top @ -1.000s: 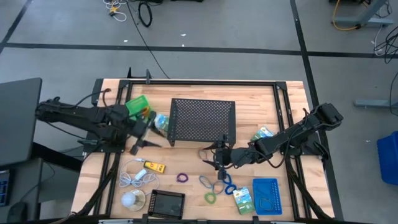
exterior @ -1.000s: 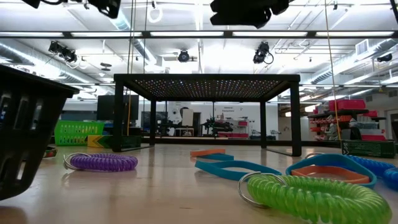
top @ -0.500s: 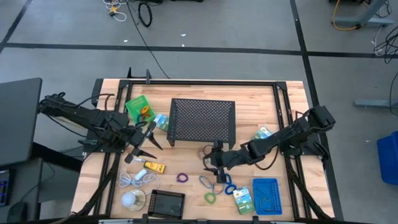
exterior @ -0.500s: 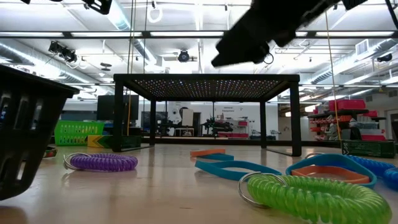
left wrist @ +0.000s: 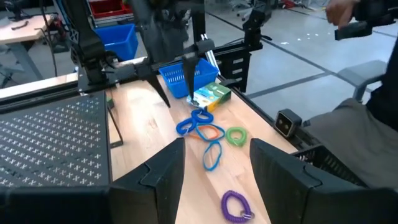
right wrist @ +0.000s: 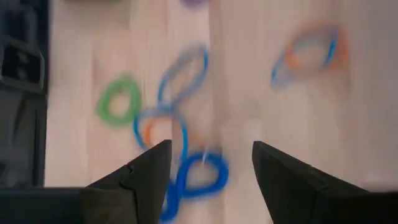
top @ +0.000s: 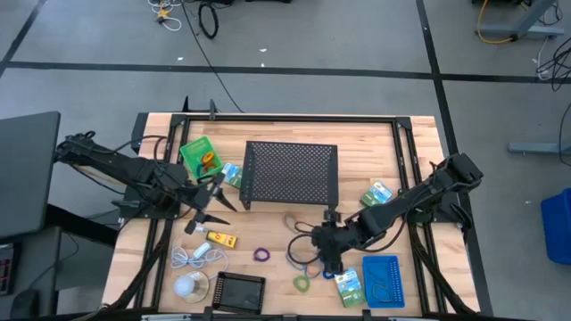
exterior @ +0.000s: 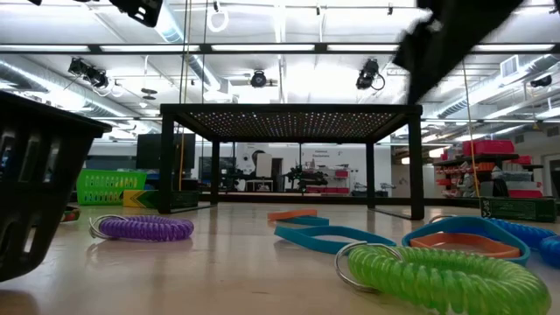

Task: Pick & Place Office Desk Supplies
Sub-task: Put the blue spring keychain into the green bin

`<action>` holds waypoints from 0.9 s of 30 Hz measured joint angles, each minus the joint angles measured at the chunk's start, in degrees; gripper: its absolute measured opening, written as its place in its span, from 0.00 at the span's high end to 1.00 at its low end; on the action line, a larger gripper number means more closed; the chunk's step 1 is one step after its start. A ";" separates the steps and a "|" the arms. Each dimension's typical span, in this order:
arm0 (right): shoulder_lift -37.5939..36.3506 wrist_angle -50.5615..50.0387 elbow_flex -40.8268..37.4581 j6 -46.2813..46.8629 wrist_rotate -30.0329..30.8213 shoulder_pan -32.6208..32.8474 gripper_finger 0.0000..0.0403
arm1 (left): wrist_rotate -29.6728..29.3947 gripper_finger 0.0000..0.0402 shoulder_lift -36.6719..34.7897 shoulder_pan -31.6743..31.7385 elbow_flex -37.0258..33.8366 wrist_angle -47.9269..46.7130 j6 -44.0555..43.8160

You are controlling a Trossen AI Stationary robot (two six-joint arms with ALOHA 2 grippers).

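Blue coiled loops (top: pixel 314 259), tangled with an orange one, lie low and right of centre in the high view, on the bare wooden table (top: pixel 268 234) just in front of the black perforated metal shelf (top: pixel 291 172). A green coiled loop (top: pixel 302 283) sits just below-left of them and a purple coiled loop (top: pixel 261 255) farther left.

Directly over this cluster hangs the right gripper (top: pixel 331 259), its fingers spread wide and holding nothing; in its wrist view the blue loops (right wrist: pixel 186 168) show between and just ahead of the two dark fingers (right wrist: pixel 140 180), so the target lies straight under the gripper. The tangle's long axis runs roughly side to side in the high view. A green-blue packet (top: pixel 349 285) and a blue plastic tray (top: pixel 383 279) lie just right of the loops, toward the lower right corner.

The right arm is plainly the nearer one. The left gripper (top: pixel 214 201) waits well apart at centre-left, its fingers also parted and empty, near a small yellow block (top: pixel 221 238) and a green tray (top: pixel 199 156).

My judgement: the coming move is a straight descent onto the blue loops, and neighbouring loops may lift along with them.
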 joint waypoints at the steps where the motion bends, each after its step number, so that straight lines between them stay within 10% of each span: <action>1: 0.45 -1.39 -0.04 1.70 -0.93 0.19 0.42 | -0.16 0.53 0.40 0.00 0.00 0.75 0.30; 27: 9.40 3.99 -0.07 10.40 -7.69 4.08 0.58 | -1.35 0.53 1.85 0.02 0.00 1.80 2.88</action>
